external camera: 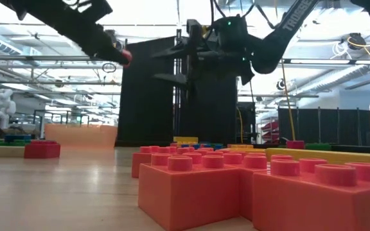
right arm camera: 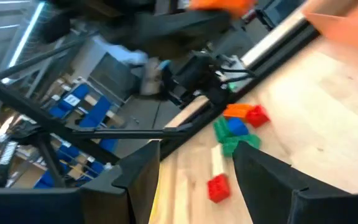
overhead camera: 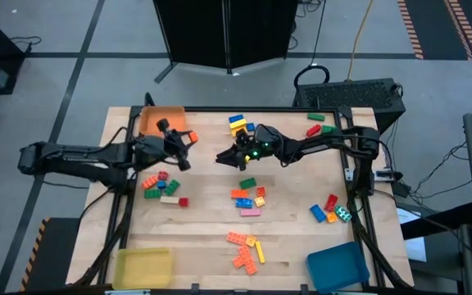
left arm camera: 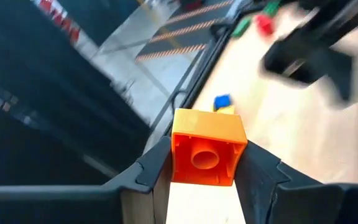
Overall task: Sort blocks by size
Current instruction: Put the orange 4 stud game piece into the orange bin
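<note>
My left gripper (overhead camera: pixel 187 141) hangs in the air beside the orange tray (overhead camera: pixel 161 120), shut on a small orange square block (left arm camera: pixel 205 149). In the low view this block (external camera: pixel 126 56) shows high above the table. My right gripper (overhead camera: pixel 224 157) hovers open over the table's middle, with nothing between its fingers (right arm camera: pixel 194 155). Beyond it, a left cluster of blocks (right arm camera: pixel 235 127) lies flat on the wood. More blocks lie in clusters at the far edge (overhead camera: pixel 238 124), in the middle (overhead camera: pixel 248 197), near the front (overhead camera: pixel 244 250) and on the right (overhead camera: pixel 328 209). My left gripper pinches the orange block by two opposite side walls (left arm camera: pixel 178 152) between its two fingers (left arm camera: pixel 157 165). The fingers reach in from the table's left, slanting slightly down. The block is lifted clear of the table, its hollow underside turned toward the wrist.
A yellow tray (overhead camera: pixel 143 267) stands at the near left corner and a blue tray (overhead camera: pixel 338 266) at the near right. A few green and red blocks (overhead camera: pixel 316 123) lie at the far right. Black rails frame the table. Bare wood (overhead camera: pixel 203 221) lies between the clusters.
</note>
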Tool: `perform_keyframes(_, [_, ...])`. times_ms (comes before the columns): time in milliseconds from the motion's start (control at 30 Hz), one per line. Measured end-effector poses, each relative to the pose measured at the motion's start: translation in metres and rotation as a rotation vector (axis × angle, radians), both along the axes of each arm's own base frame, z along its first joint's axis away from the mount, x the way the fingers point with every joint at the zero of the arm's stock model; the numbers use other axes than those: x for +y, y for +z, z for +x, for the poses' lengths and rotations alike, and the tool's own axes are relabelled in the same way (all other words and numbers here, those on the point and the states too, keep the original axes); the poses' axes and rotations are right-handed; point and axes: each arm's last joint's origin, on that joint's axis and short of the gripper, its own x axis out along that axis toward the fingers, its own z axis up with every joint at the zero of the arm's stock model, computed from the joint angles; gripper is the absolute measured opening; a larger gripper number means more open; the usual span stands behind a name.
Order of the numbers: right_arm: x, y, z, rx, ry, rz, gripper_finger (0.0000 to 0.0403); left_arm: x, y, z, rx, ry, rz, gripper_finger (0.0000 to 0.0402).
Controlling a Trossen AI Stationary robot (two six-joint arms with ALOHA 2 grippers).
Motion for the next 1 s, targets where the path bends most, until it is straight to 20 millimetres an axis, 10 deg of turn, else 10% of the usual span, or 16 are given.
perform_keyframes(500, [0.018, 0.053, -0.018, -0.062, 0.031, -0.131, 0.0196, 0.063, -0.018, -0.03, 0.01, 0.408, -0.226, 0.0134])
perform_keyframes(1000, [0.021, 0.063, -0.025, -0.054, 0.038, -0.179, 0.0196, 0.118, -0.063, -0.047, 0.103, 0.657, -0.516, 0.0134])
